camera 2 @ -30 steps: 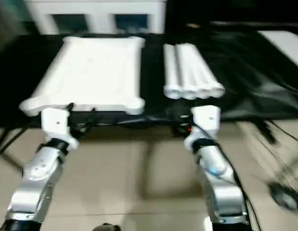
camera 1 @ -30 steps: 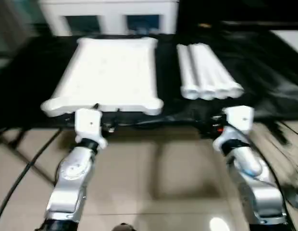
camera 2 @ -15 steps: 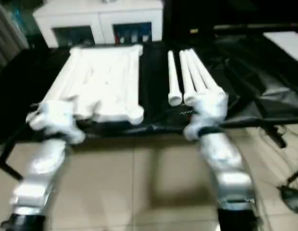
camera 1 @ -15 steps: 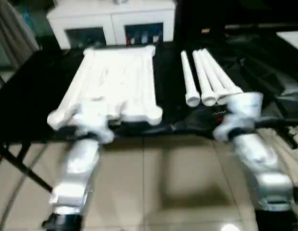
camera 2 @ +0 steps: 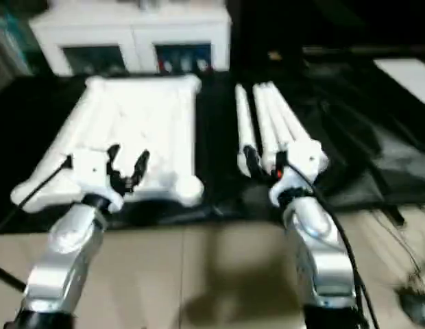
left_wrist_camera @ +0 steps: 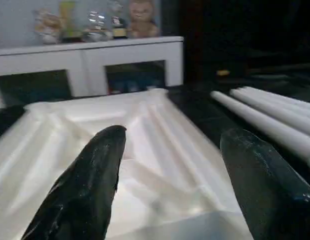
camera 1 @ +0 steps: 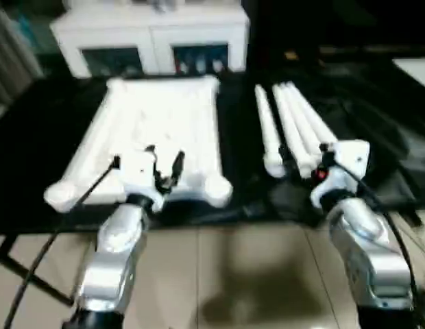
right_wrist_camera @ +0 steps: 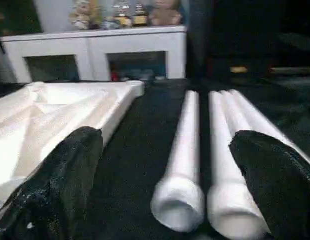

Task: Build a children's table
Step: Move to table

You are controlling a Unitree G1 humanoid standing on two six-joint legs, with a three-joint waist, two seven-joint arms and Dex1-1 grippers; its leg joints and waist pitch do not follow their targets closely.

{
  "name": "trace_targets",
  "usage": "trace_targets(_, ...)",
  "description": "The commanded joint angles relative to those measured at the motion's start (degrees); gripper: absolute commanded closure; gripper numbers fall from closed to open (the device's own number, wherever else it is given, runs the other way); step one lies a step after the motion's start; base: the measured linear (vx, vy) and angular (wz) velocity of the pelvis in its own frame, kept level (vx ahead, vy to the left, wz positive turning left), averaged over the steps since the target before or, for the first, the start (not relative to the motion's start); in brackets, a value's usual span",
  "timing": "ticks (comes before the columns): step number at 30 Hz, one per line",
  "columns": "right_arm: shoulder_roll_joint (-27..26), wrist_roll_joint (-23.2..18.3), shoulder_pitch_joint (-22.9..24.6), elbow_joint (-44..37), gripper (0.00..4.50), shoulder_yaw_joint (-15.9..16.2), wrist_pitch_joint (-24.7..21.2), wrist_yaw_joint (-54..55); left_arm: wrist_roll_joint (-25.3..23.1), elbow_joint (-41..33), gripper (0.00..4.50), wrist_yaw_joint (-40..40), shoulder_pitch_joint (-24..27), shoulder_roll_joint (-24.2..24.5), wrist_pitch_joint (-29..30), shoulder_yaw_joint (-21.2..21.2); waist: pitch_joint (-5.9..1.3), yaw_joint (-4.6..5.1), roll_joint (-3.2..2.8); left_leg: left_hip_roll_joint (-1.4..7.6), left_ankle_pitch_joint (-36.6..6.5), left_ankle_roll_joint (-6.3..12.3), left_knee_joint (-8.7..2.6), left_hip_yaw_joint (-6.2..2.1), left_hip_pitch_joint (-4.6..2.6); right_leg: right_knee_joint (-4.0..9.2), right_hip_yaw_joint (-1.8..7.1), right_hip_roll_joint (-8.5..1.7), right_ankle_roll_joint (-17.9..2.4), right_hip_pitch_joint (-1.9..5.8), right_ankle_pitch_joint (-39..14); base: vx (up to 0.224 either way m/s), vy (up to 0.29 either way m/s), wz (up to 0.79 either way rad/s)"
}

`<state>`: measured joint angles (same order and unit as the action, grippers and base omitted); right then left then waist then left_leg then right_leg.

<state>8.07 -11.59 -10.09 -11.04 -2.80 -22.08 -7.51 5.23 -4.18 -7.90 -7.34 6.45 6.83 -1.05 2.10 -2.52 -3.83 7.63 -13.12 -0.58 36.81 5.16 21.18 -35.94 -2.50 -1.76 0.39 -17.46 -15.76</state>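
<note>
The white table top (camera 1: 158, 123) lies upside down on the black-covered bench, its ribs (left_wrist_camera: 145, 150) facing up and round sockets at the corners. To its right lie the white legs (camera 1: 288, 127), side by side with their wide ends toward me, one a little apart from the others (right_wrist_camera: 182, 165). My left gripper (camera 1: 164, 161) hovers open over the top's near edge, nothing between its fingers (left_wrist_camera: 90, 180). My right gripper (camera 1: 305, 156) stands open just before the legs' near ends (right_wrist_camera: 230, 200), holding nothing.
A white cabinet (camera 1: 151, 41) with glass-fronted compartments stands behind the bench, toys on top of it (left_wrist_camera: 95, 22). Crumpled black cloth (camera 1: 384, 137) covers the bench's right part. Beige floor tiles (camera 1: 233, 274) lie below my arms, and a black cable (camera 1: 34, 260) hangs at the left.
Both arms have reached forward from the bench's front edge: the left gripper now over the top's near edge, the right at the legs' ends. The head camera has also shifted.
</note>
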Motion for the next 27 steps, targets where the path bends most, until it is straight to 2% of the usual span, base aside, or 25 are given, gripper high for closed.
trace_targets(1, 0.4, -0.3, 0.1, -0.5, 0.0, 1.2, -1.4, -0.7, -0.6, -0.2, 1.05, -0.3, 0.8, 0.2, 0.1, 0.5, -1.87, 2.25, -0.44, 6.45, -18.3, 5.21, -8.01, -4.26, -4.21, 2.99, -0.26, -1.76, -8.8, -1.09, -16.6, 0.134, 0.092, 0.05)
trace_targets(2, 0.7, 0.0, 0.0, -0.3, 0.0, 1.3, -1.6, -0.6, -0.7, -0.4, 1.05, -0.3, 0.9, 0.1, 0.1, 0.4, -2.85, 3.27, -0.9, 8.43, -22.9, 7.91, -8.78, -7.15, -8.16, -1.51, -0.42, -1.77, -7.3, -3.82, -9.0, 0.134, 0.092, 0.05)
trace_targets(3, 0.7, 0.0, 0.0, -0.3, 0.0, 1.3, -1.6, -0.6, -0.7, -0.4, 1.05, -0.3, 0.9, 0.1, 0.1, 0.4, -3.16, 3.58, -0.82, 8.67, -21.1, 10.72, -8.64, -7.95, -8.95, -2.77, -0.56, -1.9, -4.8, -4.7, -6.2, 0.132, 0.076, 0.06)
trace_targets(4, 0.6, -0.1, -0.4, 0.3, 0.0, 1.0, -1.6, -0.6, -0.7, -0.9, 1.05, -0.3, 1.1, -0.1, 0.4, 0.2, -2.71, 3.37, 0.37, 8.78, -16.5, 17.19, -8.18, -7.83, -8.81, -3.97, -0.38, -2.57, -0.3, -6.0, -3.3, 0.128, 0.048, 0.03)
trace_targets(5, 0.6, -0.2, -0.5, 0.5, 0.0, 0.9, -1.7, -0.7, -0.7, -1.0, 1.05, -0.3, 1.1, -0.2, 0.5, 0.1, -2.37, 3.19, 1.31, 8.04, -13.0, 21.27, -8.11, -6.83, -8.32, -4.0, 0.07, -3.38, 1.8, -6.73, -1.0, 0.128, 0.048, 0.03)
trace_targets(6, 0.8, 0.0, -0.7, 0.7, 0.0, 0.9, -1.9, -0.6, -0.9, -1.1, 1.05, -0.3, 1.1, -0.2, 0.6, 0.0, -2.51, 3.48, 1.26, 9.15, -12.7, 16.63, -7.76, -2.81, -9.85, -2.86, 0.52, -4.13, 0.4, -8.0, 0.0, 0.117, 0.002, -0.06)
trace_targets(7, 0.9, 0.6, -0.9, 1.1, 0.0, 1.0, -2.1, -0.4, -0.9, -1.7, 1.05, -0.1, 1.3, -0.2, 0.8, -0.4, -1.51, 3.02, 3.72, 7.23, -18.2, 10.14, -8.71, 0.95, -7.59, -0.04, 0.95, -4.54, -2.7, -5.63, 1.6, 0.107, -0.058, -0.32)
trace_targets(8, 0.9, 0.6, -0.9, 1.1, 0.0, 1.0, -2.1, -0.4, -0.9, -1.7, 1.05, -0.1, 1.3, -0.2, 0.8, -0.4, -0.95, 1.28, 5.85, 1.02, -25.2, 2.49, -3.82, 6.53, -6.54, 6.19, 6.16, -4.77, -10.0, -3.68, -13.8, 0.107, -0.058, -0.32)
trace_targets(9, 0.6, 0.3, -1.2, 1.5, 0.0, 0.7, -2.5, -0.5, -1.1, -2.3, 1.05, 0.0, 1.5, 0.0, 1.1, -0.9, -1.39, 0.07, 6.48, -1.29, -21.3, 1.78, -0.23, 6.29, -4.93, 7.88, 10.37, -7.07, -13.2, 0.18, -22.2, 0.178, -0.072, -0.51)
trace_targets(10, 0.7, 0.4, -1.3, 1.6, 0.0, 0.7, -2.6, -0.4, -1.2, -2.5, 1.05, 0.1, 1.6, 0.1, 1.2, -1.0, -2.56, -3.04, 6.33, -0.98, -11.3, 0.83, 3.76, 3.2, -0.04, 7.87, 15.72, -10.32, -18.3, 6.24, -20.6, 0.195, -0.053, -0.6)
trace_targets(11, 0.7, 0.4, -1.5, 1.7, 0.0, 0.8, -2.8, -0.6, -1.2, -3.0, 1.05, 0.1, 1.7, 0.1, 1.4, -1.1, -2.12, -2.26, 6.34, -0.14, -1.1, 2.23, 5.04, 0.04, 4.76, 6.24, 11.35, -10.97, -17.0, 7.03, -11.5, 0.195, -0.053, -0.6)
trace_targets(12, 0.8, 0.4, -1.6, 1.7, 0.0, 0.8, -2.8, -0.7, -1.3, -3.2, 1.05, 0.2, 1.8, 0.1, 1.5, -1.2, -2.47, -2.64, 5.28, 0.28, 0.1, 1.4, 4.69, -0.58, 3.98, 6.57, 10.58, -10.61, -18.2, 5.71, -8.4, 0.136, -0.02, -0.29)
trace_targets(13, 0.9, 0.4, -1.7, 1.8, 0.0, 1.0, -2.9, -1.0, -1.3, -3.7, 1.05, 0.1, 2.0, 0.1, 1.6, -1.1, -2.42, -1.71, 5.16, 0.45, 3.1, 2.36, 2.06, -0.52, 4.2, 6.51, 8.37, -7.36, -19.5, 4.98, -5.3, 0.118, 0.006, 0.03)
trace_targets(14, 1.1, 0.4, -1.8, 1.8, 0.0, 1.1, -2.9, -1.2, -1.4, -4.1, 1.05, 0.1, 2.3, 0.1, 1.8, -1.1, -2.66, -1.8, 2.82, 1.27, 6.8, 3.85, -3.16, 0.15, 1.96, 6.4, 4.54, -3.69, -16.6, 3.37, -8.0, 0.199, 0.053, 0.05)
trace_targets(15, 1.2, 0.3, -1.8, 1.9, 0.0, 1.2, -2.9, -1.4, -1.5, -4.3, 1.05, 0.0, 2.4, 0.1, 1.9, -1.0, -2.1, -0.11, 0.57, 4.7, -1.3, 5.52, -6.81, -2.37, -1.13, 4.06, 1.15, -0.6, -11.3, 0.89, -10.7, 0.135, 0.046, 0.02)
trace_targets(16, 1.6, 0.2, -1.8, 2.0, 0.0, 1.5, -2.9, -1.9, -1.7, -4.6, 1.05, 0.0, 2.7, 0.1, 1.9, -0.9, -1.68, 1.59, 0.2, 6.97, -7.8, 7.72, -8.44, -5.27, -2.4, 0.55, -0.27, 0.38, -8.8, -0.78, -11.2, 0.175, 0.092, -0.01)
trace_targets(17, 1.9, 0.3, -1.8, 2.0, 0.0, 1.7, -3.0, -2.2, -1.7, -4.7, 1.05, 0.0, 2.8, 0.1, 2.0, -0.9, -2.9, 2.05, 0.62, 9.65, -17.9, 11.99, -8.5, -7.87, -7.38, -3.13, -0.23, -1.16, -5.7, -3.98, -9.0, 0.167, 0.058, 0.03)
trace_targets(18, 2.0, 0.3, -1.9, 2.0, 0.0, 1.7, -3.0, -2.3, -1.7, -4.8, 1.05, 0.0, 2.9, 0.2, 2.1, -0.8, -3.16, 2.3, 0.82, 9.54, -16.0, 17.31, -7.92, -8.34, -8.11, -4.72, -0.27, -1.88, -1.7, -5.61, -5.3, 0.167, 0.058, 0.03)
trace_targets(20, 2.1, -0.1, -2.0, 2.2, 0.0, 1.6, -3.1, -2.6, -1.8, -4.8, 1.05, 0.0, 2.8, 0.3, 2.1, -0.7, -2.57, 2.18, 1.86, 8.17, -9.7, 23.56, -7.52, -6.88, -7.45, -4.85, 0.11, -2.85, 1.6, -6.89, -1.6, 0.094, 0.013, 0.05)
trace_targets(21, 2.1, -0.1, -2.0, 2.2, 0.0, 1.6, -3.0, -2.7, -1.8, -4.8, 1.05, 0.0, 2.8, 0.3, 2.1, -0.7, -2.47, 2.21, 2.51, 7.26, -8.9, 23.99, -7.49, -5.92, -6.96, -3.66, 0.37, -3.13, 1.7, -6.54, -0.2, 0.104, -0.002, -0.01)
trace_targets(22, 2.2, -0.1, -2.1, 2.3, 0.0, 1.6, -3.1, -3.1, -1.8, -5.0, 1.05, 0.1, 2.7, 0.5, 2.3, -0.9, -2.09, 1.59, 4.27, 3.84, -10.9, 20.39, -6.39, -2.49, -4.4, 1.66, 1.97, -4.92, -0.4, -4.09, 2.8, 0.076, -0.071, 0.03)
trace_targets(23, 2.3, -0.1, -2.1, 2.2, 0.0, 1.6, -3.0, -3.4, -1.8, -5.1, 1.05, 0.3, 2.7, 0.7, 2.4, -1.0, -2.3, -1.09, 6.74, -1.98, -11.3, 14.18, -0.12, 2.03, 0.59, 7.27, 7.49, -9.44, -2.8, 1.98, -8.5, 0.076, -0.071, 0.03)
trace_targets(24, 2.3, -0.1, -2.1, 2.2, 0.0, 1.6, -3.0, -3.4, -1.8, -5.1, 1.05, 0.3, 2.7, 0.7, 2.4, -1.0, -2.78, -2.19, 6.5, -1.3, -8.0, 11.83, 2.04, 1.17, 1.55, 8.16, 9.47, -12.07, -5.3, 3.67, -13.4, 0.078, -0.096, 0.08)
trace_targets(25, 2.3, -0.5, -2.0, 2.0, 0.0, 1.5, -3.0, -3.9, -1.7, -5.2, 1.05, 0.3, 2.6, 0.8, 2.5, -1.0, -2.72, -2.81, 6.23, -0.35, -2.5, 7.97, 3.53, 0.3, 3.91, 7.76, 9.37, -11.94, -9.6, 5.3, -15.6, 0.109, -0.059, 0.02)
trace_targets(27, 3.1, -1.5, -1.5, 0.7, 0.0, 2.2, -2.7, -6.5, -1.5, -5.5, 1.05, -0.1, 2.6, 1.1, 2.8, -0.9, -2.31, -2.91, 5.18, 0.69, 2.6, 5.88, 0.56, 0.26, 4.01, 7.3, 6.11, -8.9, -13.6, 5.14, -12.0, 0.111, -0.04, 0.02)
